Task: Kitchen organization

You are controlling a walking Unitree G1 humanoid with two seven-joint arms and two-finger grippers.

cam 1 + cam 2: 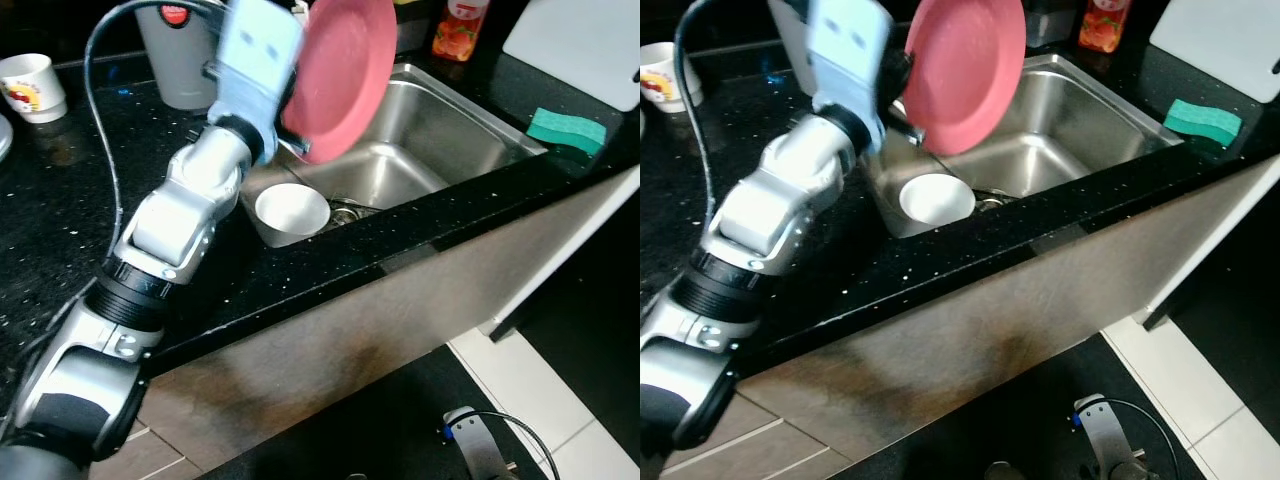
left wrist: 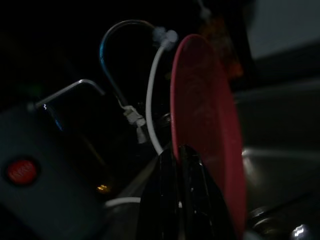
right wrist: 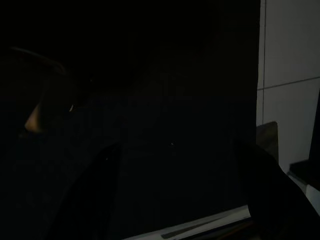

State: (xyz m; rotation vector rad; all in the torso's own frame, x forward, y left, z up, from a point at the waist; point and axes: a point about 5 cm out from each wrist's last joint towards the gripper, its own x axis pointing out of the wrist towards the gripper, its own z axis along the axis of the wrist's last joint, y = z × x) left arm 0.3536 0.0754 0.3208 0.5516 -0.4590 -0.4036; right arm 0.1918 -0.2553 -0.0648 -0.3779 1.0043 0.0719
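Black countertop [image 1: 60,230] (speckled) carries a mug [image 1: 30,87], green sponge [image 1: 567,131], bottle [image 1: 459,28].

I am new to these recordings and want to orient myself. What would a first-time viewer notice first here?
First, the red plate, held nearly upright over the steel sink by the left gripper, which is shut on its lower edge. Then the white bowl in the sink's near left corner, and the green sponge on the black counter to the sink's right.

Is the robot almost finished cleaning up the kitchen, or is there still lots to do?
Not finished yet. Right now the left gripper holds the pink plate up over the sink. A white bowl still sits down in the sink, a green sponge lies on the counter, and a mug stands off to the side. I can't see anything clearly put away. The right arm hangs idle.
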